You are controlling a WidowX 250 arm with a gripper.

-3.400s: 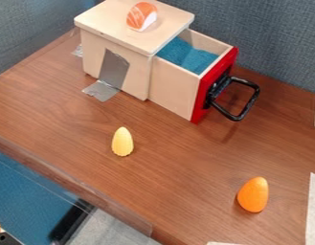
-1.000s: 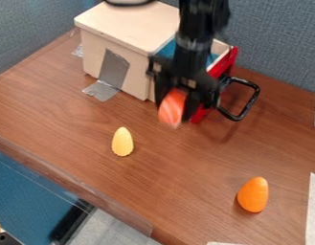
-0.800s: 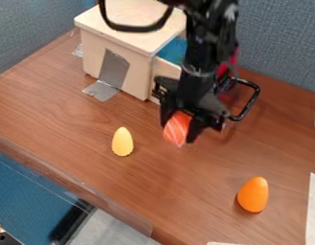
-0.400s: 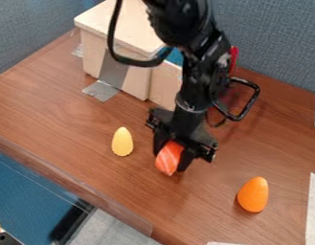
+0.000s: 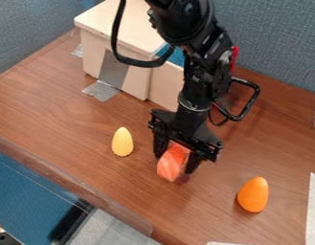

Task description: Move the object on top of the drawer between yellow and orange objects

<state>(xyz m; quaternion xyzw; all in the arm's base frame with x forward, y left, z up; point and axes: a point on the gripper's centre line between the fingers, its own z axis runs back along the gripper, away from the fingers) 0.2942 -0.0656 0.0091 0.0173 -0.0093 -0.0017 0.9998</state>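
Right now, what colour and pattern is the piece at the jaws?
Orange-pink sushi piece with paler stripes, in the camera view.

Black arm (image 5: 196,83) down from the top edge, tool (image 5: 176,161) pointed downward, fingers (image 5: 161,144) apart

No text, label, brand, number or sign can be read.
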